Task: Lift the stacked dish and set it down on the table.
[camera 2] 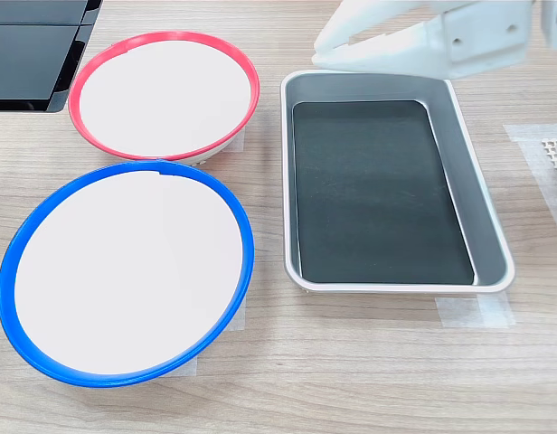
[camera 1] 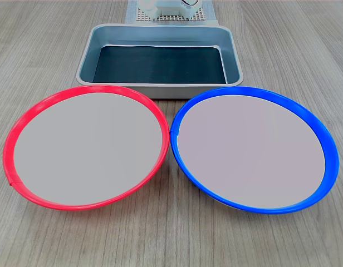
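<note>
The blue-rimmed dish rests flat on the wood-grain table, nothing under it or in it. Beside it lies the red-rimmed dish; their rims touch in the first exterior view. My white gripper shows only in the second exterior view, hanging above the far edge of the metal tray, well apart from both dishes. Its jaws meet at the tip with nothing between them.
A grey metal tray with a dark mat inside stands behind the dishes. Pale tape strips mark the tabletop. A black panel fills the second exterior view's top left. The arm's base sits behind the tray.
</note>
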